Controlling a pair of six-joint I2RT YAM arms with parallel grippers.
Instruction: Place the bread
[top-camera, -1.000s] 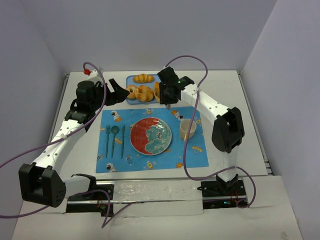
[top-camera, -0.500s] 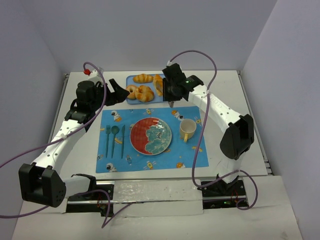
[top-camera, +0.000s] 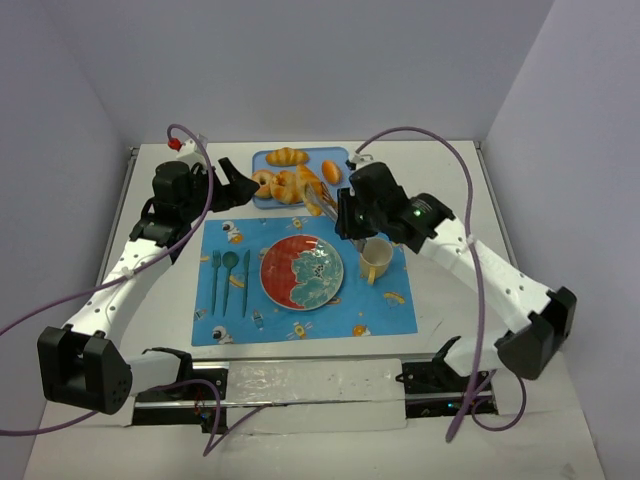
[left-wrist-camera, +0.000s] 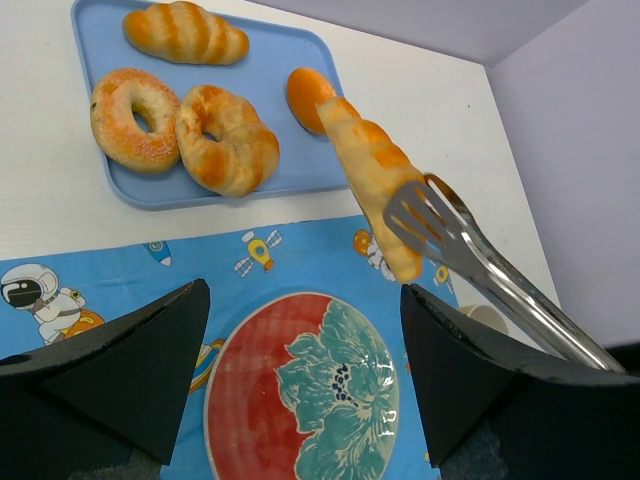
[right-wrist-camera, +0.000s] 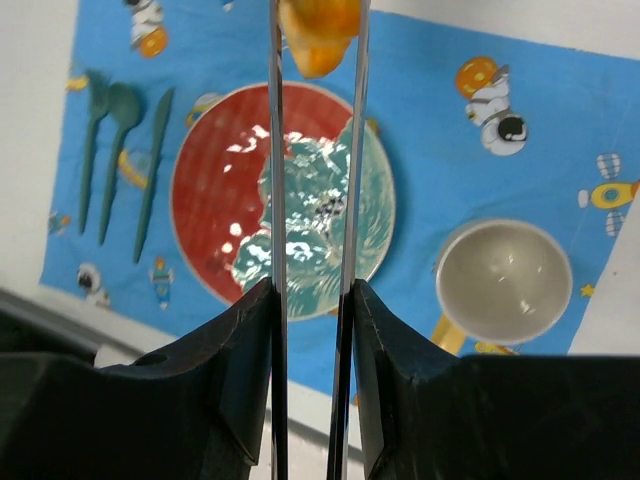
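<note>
A blue mat (top-camera: 385, 310) lies on the desk (top-camera: 470, 190), with a tray (left-wrist-camera: 270, 80) just behind it and a plate (right-wrist-camera: 200, 200) at its middle. The left gripper (left-wrist-camera: 305, 290) hangs open beside the tray. The right gripper (right-wrist-camera: 312, 300) is clamped on tongs (left-wrist-camera: 470, 260), which pinch the bread (left-wrist-camera: 370, 175) aloft, tilted, between tray and plate.

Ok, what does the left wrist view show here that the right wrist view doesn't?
Only left wrist: the blue tray with the other pastries, and the whole bread. Only right wrist: the cutlery. Both: the tongs holding the bread, the plate, the mug and the placemat.
</note>
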